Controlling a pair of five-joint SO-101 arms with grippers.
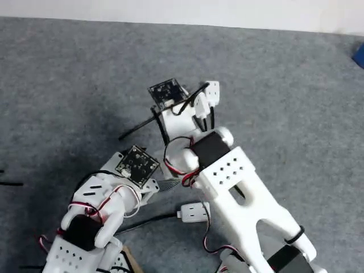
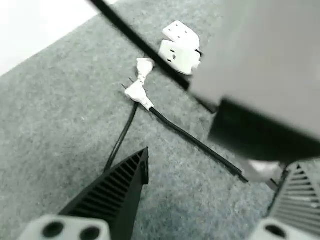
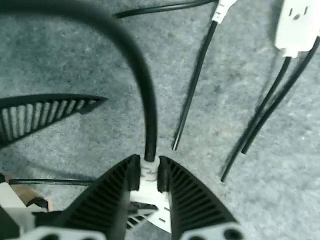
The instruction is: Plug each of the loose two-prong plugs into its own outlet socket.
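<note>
Right gripper [image 3: 148,161] fingers [image 3: 112,192] are clenching a white two-prong plug [image 3: 148,172] by its body, its black cord [image 3: 145,90] arching away. Left gripper [image 2: 220,160] is hanging released over grey carpet [image 2: 60,125]. A loose plug [image 2: 139,94] is lying near the outlet block [image 2: 180,47]. Judgement: the plugs look light, rigid and slick, so flat-side grips suit; the stiff cord will likely be tugging.

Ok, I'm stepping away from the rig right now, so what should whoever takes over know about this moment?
Right claw: shut on a white plug with a black cord; its prongs are hidden.
Left claw: open and empty.
Two loose plugs lie beside the white outlet block.
Done: no plug can be seen seated in a socket.
Left: seat the held plug, then probably pick up and plug in the loose ones.
</note>
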